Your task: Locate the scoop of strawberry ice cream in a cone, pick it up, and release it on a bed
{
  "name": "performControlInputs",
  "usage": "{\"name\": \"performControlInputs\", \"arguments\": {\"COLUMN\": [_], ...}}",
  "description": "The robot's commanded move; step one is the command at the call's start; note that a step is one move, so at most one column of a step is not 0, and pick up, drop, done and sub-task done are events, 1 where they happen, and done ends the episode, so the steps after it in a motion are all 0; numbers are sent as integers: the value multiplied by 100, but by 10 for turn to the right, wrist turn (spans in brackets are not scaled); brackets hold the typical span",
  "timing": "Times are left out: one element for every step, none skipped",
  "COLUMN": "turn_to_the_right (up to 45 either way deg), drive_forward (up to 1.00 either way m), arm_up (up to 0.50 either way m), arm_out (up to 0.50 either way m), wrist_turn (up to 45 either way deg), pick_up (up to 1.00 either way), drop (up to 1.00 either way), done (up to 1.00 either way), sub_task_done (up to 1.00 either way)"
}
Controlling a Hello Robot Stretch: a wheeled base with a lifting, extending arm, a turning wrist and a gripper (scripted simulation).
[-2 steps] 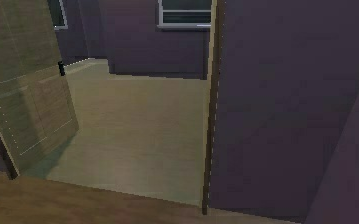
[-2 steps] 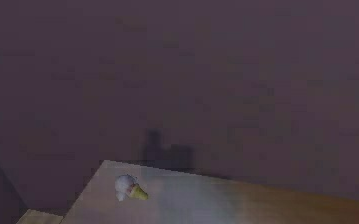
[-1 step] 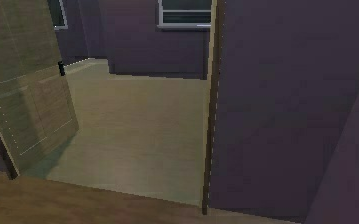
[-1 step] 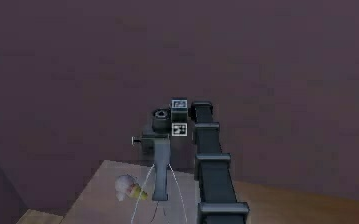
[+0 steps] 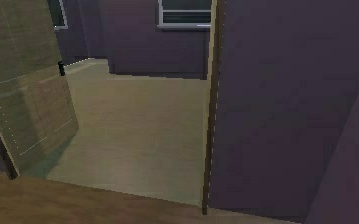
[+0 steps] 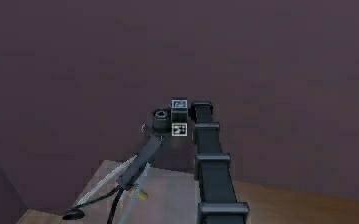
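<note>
Forward view: an open doorway leads from a strip of brown wooden floor (image 5: 47,205) along the bottom edge into a room with a pale floor (image 5: 127,130) and purple walls. A wood-grain door (image 5: 27,90) stands swung open at the view's left, with a small dark handle (image 5: 62,68) on its right edge. A brown door frame (image 5: 211,110) runs upright just right of the middle. A broad purple wall (image 5: 287,100) stands to the right of the frame. On the room's far wall, at the top edge, is the lower part of a window (image 5: 184,12).

Arm side view: the dark square arm (image 6: 215,170) rises from the bottom edge just right of the middle, against a plain purple wall (image 6: 87,60). At its far end sit two white marker squares (image 6: 179,127). Left of them is the pincer's dark body, and its two thin fingers (image 6: 117,180) slant down towards the lower left. The pincer (image 6: 93,213) ends over a light patch of floor (image 6: 157,190), with a small yellow thing just right of its fingers, and it holds nothing. Whether it is open or closed cannot be told.
</note>
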Motion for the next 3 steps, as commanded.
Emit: {"name": "performControlInputs", "arguments": {"turn_to_the_right": [0, 0, 0], "drive_forward": [0, 0, 0], "arm_up": [0, 0, 0], "arm_out": [0, 0, 0], "wrist_turn": [450, 450, 60], "pick_up": [0, 0, 0], "drop": [0, 0, 0], "done": [0, 0, 0], "sub_task_done": [0, 0, 0]}}
